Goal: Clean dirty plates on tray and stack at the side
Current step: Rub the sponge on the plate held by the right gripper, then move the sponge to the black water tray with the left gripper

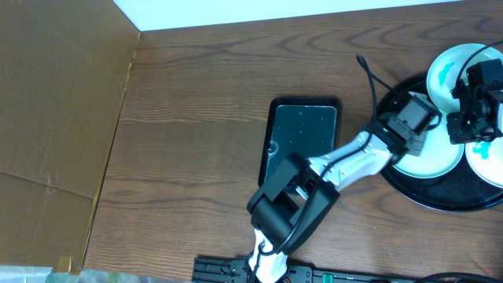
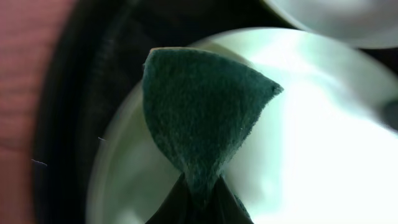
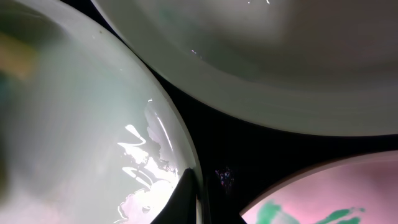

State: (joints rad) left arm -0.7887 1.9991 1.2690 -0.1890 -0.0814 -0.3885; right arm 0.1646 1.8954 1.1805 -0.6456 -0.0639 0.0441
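Observation:
The round black tray [image 1: 440, 192] sits at the right edge with three white plates on it. My left gripper [image 1: 424, 137] is shut on a dark green sponge [image 2: 199, 106], which hangs against the middle plate [image 2: 311, 143] near its left rim. My right gripper [image 1: 464, 126] is shut on that same plate's rim [image 3: 198, 180], one finger [image 3: 183, 199] lying on the inner side. The far plate [image 1: 456, 71] carries a teal smear. A third plate [image 3: 311, 202], at the tray's right, shows a green smear too.
A smaller rectangular black tray [image 1: 302, 130] lies left of the round one, under my left arm. A brown cardboard sheet [image 1: 55, 102] covers the table's left side. A black cable [image 1: 369, 75] runs along the round tray's far left edge.

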